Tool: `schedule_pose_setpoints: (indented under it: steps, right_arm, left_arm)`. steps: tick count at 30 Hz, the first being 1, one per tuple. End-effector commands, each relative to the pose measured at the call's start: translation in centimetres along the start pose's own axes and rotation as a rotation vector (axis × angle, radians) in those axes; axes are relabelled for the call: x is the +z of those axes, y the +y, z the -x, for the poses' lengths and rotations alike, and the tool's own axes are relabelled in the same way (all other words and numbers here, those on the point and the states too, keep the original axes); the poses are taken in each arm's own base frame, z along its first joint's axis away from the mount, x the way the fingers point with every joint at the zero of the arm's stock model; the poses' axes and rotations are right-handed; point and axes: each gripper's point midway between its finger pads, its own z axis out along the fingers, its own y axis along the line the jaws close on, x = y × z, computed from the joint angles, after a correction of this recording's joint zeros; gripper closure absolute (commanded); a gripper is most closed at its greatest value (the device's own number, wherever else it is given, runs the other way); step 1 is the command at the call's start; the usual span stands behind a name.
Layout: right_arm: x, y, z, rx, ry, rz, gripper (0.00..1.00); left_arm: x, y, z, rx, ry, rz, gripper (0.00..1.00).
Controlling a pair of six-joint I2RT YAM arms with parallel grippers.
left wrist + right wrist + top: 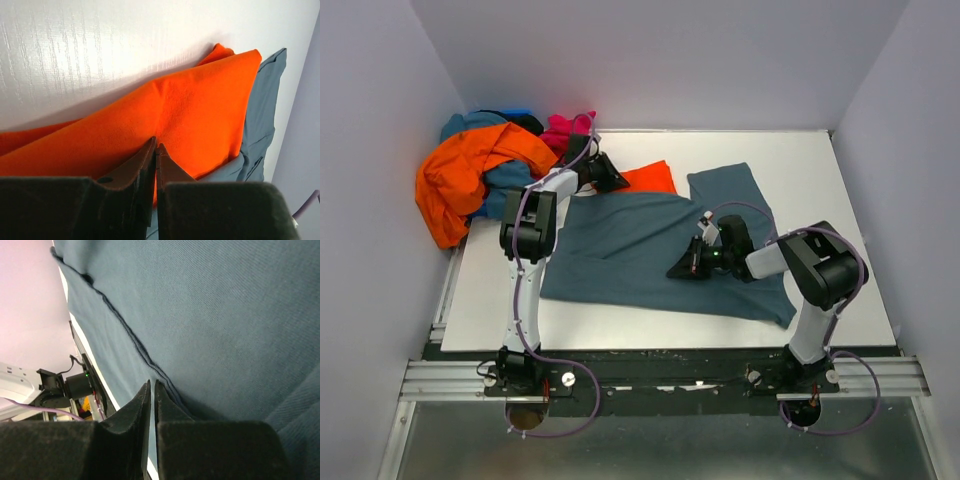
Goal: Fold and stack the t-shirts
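Two shirts are laid on the white table [840, 200] — a slate shirt [630, 250] spread over its middle and a red shirt [652, 178], folded flat, touching the slate one's far edge. More shirts are heaped in a pile [460, 180] at the far left corner, against the wall: orange on top, teal and pink behind. The left gripper [610, 176] is held low at the left end of the red shirt, where the slate cloth meets it. In the left wrist view its fingers [135, 165] are pressed together, tips against the red cloth; whether any cloth is caught between them cannot be told. The right gripper [682, 268] is set down on the slate shirt, right of its middle. Its fingers [132, 410] are drawn almost together — only a thin slit is left — and a stitched hem [125, 335] is seen running up to the tips; whether it is pinched cannot be told.
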Motion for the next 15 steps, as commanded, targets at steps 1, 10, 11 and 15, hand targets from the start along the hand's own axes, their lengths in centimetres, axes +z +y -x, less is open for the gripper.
schedule_pose_setpoints:
  steps: [1, 10, 11, 15]
  right_arm:
    - [0.1, -0.3, -1.0, -0.005, 0.017, 0.028, 0.86]
    - [-1.0, -3.1, -4.7, 0.048, 0.065, -0.042, 0.86]
    - [-1.1, -3.2, -4.8, 0.053, 0.067, -0.039, 0.86]
    - [-1.2, -2.6, -4.7, 0.044, 0.071, -0.022, 0.86]
  left_arm:
    - [0.9, 1.7, 1.0, -0.011, -0.016, 0.012, 0.83]
    - [3.1, 3.4, 4.0, 0.023, -0.085, 0.071, 0.88]
    - [3.2, 3.0, 4.9, 0.028, -0.104, 0.066, 0.87]
    - [4.5, 3.1, 6.9, 0.028, -0.155, 0.073, 0.87]
